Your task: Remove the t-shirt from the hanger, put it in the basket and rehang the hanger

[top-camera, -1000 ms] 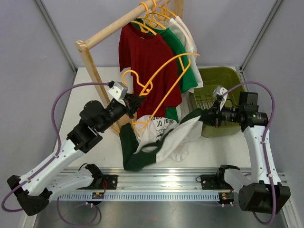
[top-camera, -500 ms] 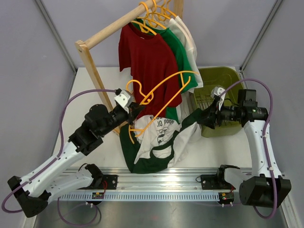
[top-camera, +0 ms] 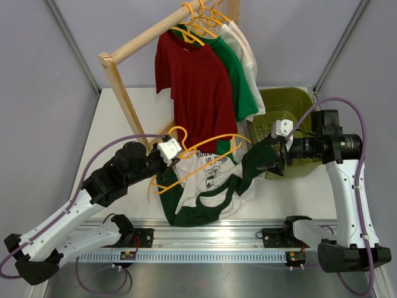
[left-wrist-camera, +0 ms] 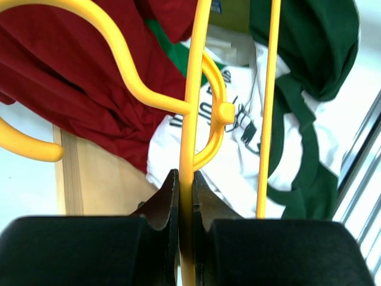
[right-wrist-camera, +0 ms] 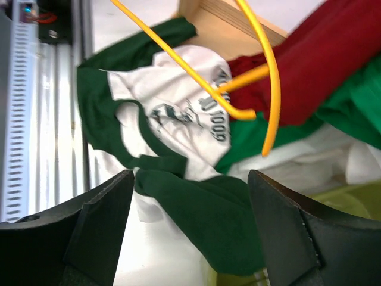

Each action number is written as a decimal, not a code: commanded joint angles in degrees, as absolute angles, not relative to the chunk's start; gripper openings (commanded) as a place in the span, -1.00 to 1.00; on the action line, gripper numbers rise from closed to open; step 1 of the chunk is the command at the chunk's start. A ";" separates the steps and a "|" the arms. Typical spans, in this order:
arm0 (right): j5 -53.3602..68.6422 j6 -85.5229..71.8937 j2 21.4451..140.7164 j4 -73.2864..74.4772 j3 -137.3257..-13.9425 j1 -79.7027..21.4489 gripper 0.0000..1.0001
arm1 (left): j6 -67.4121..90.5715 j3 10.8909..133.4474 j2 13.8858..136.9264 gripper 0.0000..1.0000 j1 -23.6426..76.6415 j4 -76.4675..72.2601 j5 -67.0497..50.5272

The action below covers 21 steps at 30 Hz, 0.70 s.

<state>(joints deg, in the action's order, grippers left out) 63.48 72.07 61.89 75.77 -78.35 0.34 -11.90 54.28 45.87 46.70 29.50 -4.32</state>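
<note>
Centrally, near the table's [top-camera: 291, 198] front edge, the t-shirt [top-camera: 208, 186] lies crumpled on the surface: white body with its dark print facing up, green sleeves spilling to the left and right. Over it, tilted, is the hanger [left-wrist-camera: 194, 89], whose bars show bare in both wrist views. The left gripper [top-camera: 175, 159] reaches in from the left; its fingers [left-wrist-camera: 166, 196] are pressed together on one thin yellow bar of the hanger, just below the hook. The right gripper [top-camera: 275, 160] sits at the shirt's right edge, beside the dark green sleeve; its fingers [right-wrist-camera: 98, 226] are spread wide, with nothing between them and the shirt lying beyond the gap. Farther back, a red tee [top-camera: 195, 81] and a green tee [top-camera: 239, 81] hang from a wooden rack [top-camera: 124, 99]. A green bin [top-camera: 291, 102] stands at the far right.
</note>
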 commanded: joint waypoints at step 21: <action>49.66 43.77 72.33 67.68 -80.25 -25.14 0.60 | -31.55 56.69 51.42 -1.00 60.03 23.38 3.26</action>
